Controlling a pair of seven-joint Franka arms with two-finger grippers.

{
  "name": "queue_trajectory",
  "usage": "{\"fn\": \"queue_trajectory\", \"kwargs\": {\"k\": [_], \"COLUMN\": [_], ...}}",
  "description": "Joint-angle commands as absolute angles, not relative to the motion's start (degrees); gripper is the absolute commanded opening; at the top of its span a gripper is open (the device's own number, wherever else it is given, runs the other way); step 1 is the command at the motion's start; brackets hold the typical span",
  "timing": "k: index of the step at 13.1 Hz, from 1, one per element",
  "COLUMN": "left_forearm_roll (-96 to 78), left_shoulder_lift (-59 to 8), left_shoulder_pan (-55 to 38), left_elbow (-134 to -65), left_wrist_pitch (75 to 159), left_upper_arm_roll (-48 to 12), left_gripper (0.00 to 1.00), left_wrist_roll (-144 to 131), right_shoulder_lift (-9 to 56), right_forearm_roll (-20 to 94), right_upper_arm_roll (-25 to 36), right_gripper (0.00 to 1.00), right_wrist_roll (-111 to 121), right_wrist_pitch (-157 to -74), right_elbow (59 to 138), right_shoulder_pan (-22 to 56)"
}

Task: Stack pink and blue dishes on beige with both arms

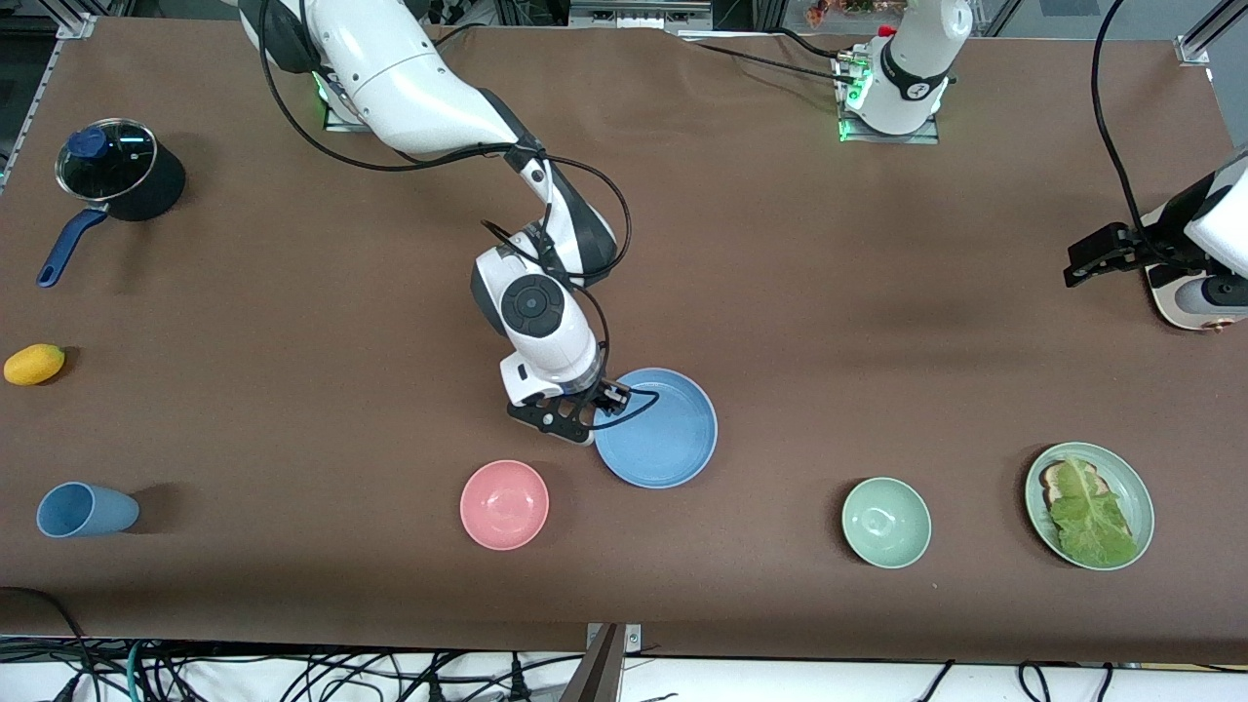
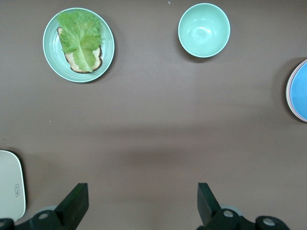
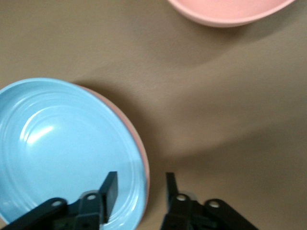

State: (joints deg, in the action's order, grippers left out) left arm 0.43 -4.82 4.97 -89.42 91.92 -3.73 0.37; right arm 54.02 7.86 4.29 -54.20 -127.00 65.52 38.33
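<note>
The blue plate [image 1: 673, 434] lies in the middle of the table on top of the pink plate [image 3: 143, 158], of which only a thin rim shows. The beige plate is hidden; I cannot tell whether it lies under the stack. My right gripper [image 1: 590, 421] is low at the stack's edge on the right arm's side. In the right wrist view it [image 3: 139, 184] is open, one finger over the blue plate [image 3: 62, 143] and the other outside the rim. My left gripper [image 1: 1077, 265] waits open above the left arm's end of the table, nothing between its fingers [image 2: 76, 201].
A small pink bowl [image 1: 504, 504] sits beside the stack, nearer the front camera. A pale green bowl [image 1: 885, 522] and a green plate [image 1: 1141, 492] with bread and lettuce lie toward the left arm's end. A blue cup [image 1: 83, 510], yellow fruit [image 1: 34, 364] and lidded pot [image 1: 117, 171] lie at the right arm's end.
</note>
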Motion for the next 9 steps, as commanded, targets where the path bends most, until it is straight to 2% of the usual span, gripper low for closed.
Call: {"fn": "queue_trajectory", "kwargs": {"k": [1, 4, 6, 7, 9], "left_forearm_roll": [-1.14, -1.14, -1.23, -1.23, -1.23], "left_shoulder_lift": [-5.19, -5.19, -5.19, -5.19, -5.19], "left_shoulder_pan": [5.19, 5.01, 5.18, 5.19, 5.1], "left_elbow": [-88.33, -88.42, -88.33, -88.33, -88.33], "left_wrist_pitch": [91.67, 91.67, 91.67, 91.67, 91.67], "left_upper_arm_roll": [-3.69, -3.69, -3.69, -3.69, -3.69], "left_gripper": [1.0, 1.0, 1.0, 1.0, 1.0], "left_wrist_roll": [1.32, 1.32, 1.41, 1.41, 1.49], "right_shoulder_lift": [51.52, 45.63, 40.02, 36.34, 27.81], "right_forearm_roll": [8.26, 7.91, 8.0, 8.87, 11.67], "right_upper_arm_roll": [4.57, 4.31, 8.23, 10.78, 12.13], "right_gripper": [0.99, 1.0, 1.0, 1.0, 1.0], "right_wrist_roll": [-50.65, -38.97, -32.03, -25.12, -14.62], "right_wrist_pitch": [-119.21, -110.77, -102.7, -101.09, -100.64], "right_elbow": [62.85, 62.93, 65.72, 69.66, 78.37], "right_shoulder_pan": [35.96, 30.51, 28.66, 27.96, 23.93]}}
